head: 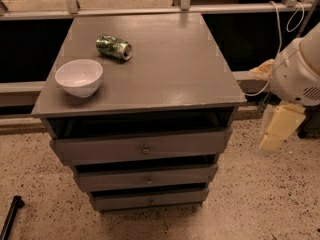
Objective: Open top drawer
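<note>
The grey cabinet has three drawers stacked under its flat top (165,79). The top drawer (100,149) is the widest front, with a small round knob (145,149) at its centre. A dark gap shows between it and the cabinet top. My gripper (276,130) hangs at the right of the view, cream-coloured below a white wrist (300,71). It is to the right of the cabinet, higher than the top drawer and apart from it. It holds nothing that I can see.
A white bowl (79,76) and a green can (114,47) lying on its side sit on the cabinet top. The two lower drawers (115,179) are below. A white cable (276,39) hangs by the arm. A black pole tip (12,214) is at the bottom left on the speckled floor.
</note>
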